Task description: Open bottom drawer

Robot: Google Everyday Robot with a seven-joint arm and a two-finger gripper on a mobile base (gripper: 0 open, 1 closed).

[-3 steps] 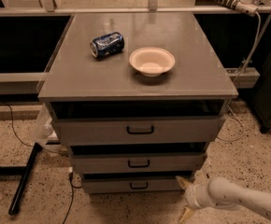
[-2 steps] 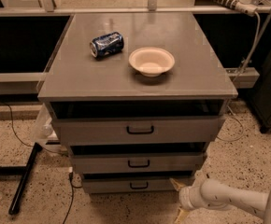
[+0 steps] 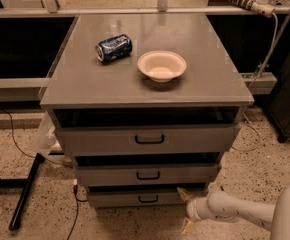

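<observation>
Grey cabinet with three stacked drawers. The bottom drawer [image 3: 115,199], the narrowest, sits lowest, just above the speckled floor, with its small black handle [image 3: 148,199] at mid-front and a dark gap above it. The gripper [image 3: 186,210] is low at the right, by the drawer's right end, on a white arm [image 3: 235,211]. Its fingers [image 3: 184,194] are spread apart and hold nothing. On the tabletop [image 3: 200,84] lie a blue can [image 3: 114,47] on its side and a bowl [image 3: 161,65].

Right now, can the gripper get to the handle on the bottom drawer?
Probably yes. The open gripper sits low by the right end of the bottom drawer, and nothing stands between it and the small black handle.
</observation>
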